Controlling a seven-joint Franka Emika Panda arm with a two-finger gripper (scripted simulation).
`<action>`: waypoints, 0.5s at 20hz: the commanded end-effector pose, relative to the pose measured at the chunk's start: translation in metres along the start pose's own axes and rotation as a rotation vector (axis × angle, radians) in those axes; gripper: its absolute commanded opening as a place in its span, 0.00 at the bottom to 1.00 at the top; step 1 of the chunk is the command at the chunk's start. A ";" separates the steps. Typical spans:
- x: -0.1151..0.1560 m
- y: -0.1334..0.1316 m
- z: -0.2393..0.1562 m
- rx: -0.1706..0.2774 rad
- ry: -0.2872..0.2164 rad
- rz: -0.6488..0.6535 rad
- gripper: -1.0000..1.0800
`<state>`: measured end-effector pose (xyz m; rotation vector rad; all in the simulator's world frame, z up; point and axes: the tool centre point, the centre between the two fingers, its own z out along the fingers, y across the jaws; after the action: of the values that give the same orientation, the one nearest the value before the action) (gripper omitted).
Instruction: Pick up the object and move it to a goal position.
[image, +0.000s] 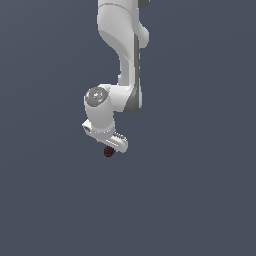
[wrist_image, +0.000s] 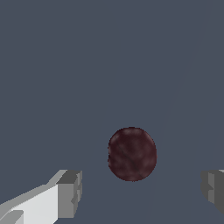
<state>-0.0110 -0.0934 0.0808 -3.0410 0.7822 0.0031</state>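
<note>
Ball: a tiny maroon ball (wrist_image: 131, 154) lies on the plain grey surface (image: 200, 200), directly under the white arm.
End effector: the end effector (image: 111, 148) hangs over the ball, fingers spread wide, gripping nothing.
Progress: the approach isn't finished; lowering, closing, lifting and carrying remain. No goal marker shows.

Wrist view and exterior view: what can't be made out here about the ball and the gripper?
- Exterior view: the gripper fingers are hidden behind the hand; the ball is too small for detail.
- Wrist view: both fingertips are cut off by the edges; whether the ball rests on the floor is unclear.
- The goal position appears in neither view.
</note>
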 end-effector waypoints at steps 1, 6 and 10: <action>0.001 0.002 0.002 -0.001 0.002 0.011 0.96; 0.000 0.001 0.007 -0.001 0.001 0.006 0.96; 0.000 0.002 0.023 -0.001 0.001 0.008 0.96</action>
<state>-0.0113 -0.0950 0.0649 -3.0392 0.7927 0.0001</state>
